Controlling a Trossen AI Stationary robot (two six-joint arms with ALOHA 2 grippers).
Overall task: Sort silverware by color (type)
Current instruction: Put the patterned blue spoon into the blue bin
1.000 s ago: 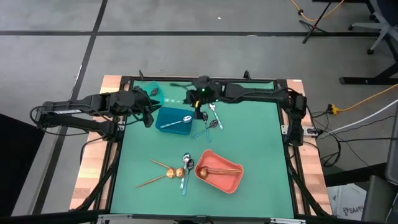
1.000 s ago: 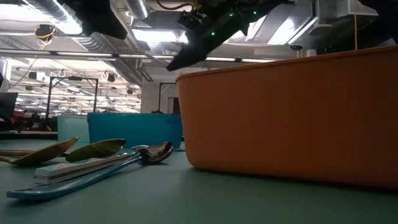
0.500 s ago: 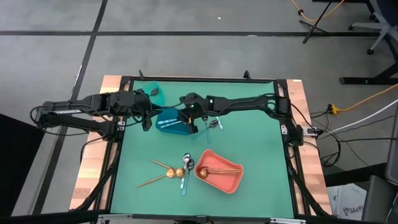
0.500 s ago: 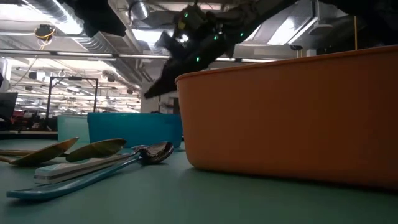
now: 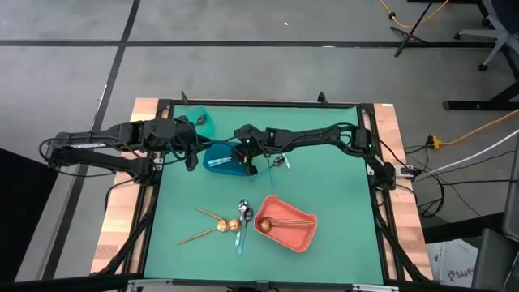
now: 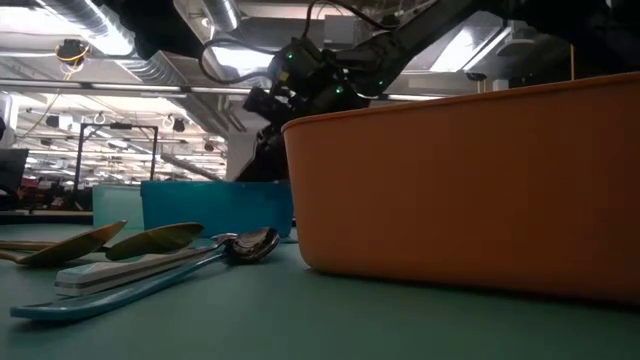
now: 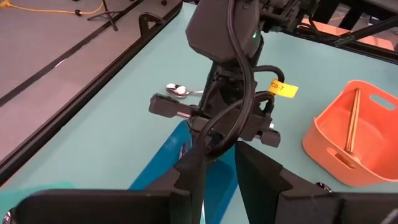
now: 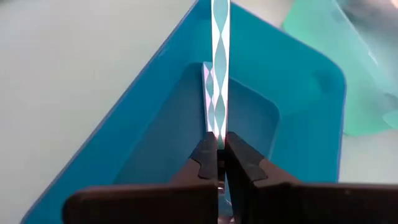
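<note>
the right end effector [image 8: 218, 163] was clamped on a light-blue-handled utensil [image 8: 219, 56] over the blue bin [image 8: 168, 112], where a tilted release could drop it onto the rim, while the left end effector [image 7: 219, 175], slightly apart, waited beside it.

The blue bin [image 5: 220, 157] is partly covered by the right gripper [image 5: 246, 165], and the orange bin [image 6: 470, 180] hides the table's far right side.
</note>
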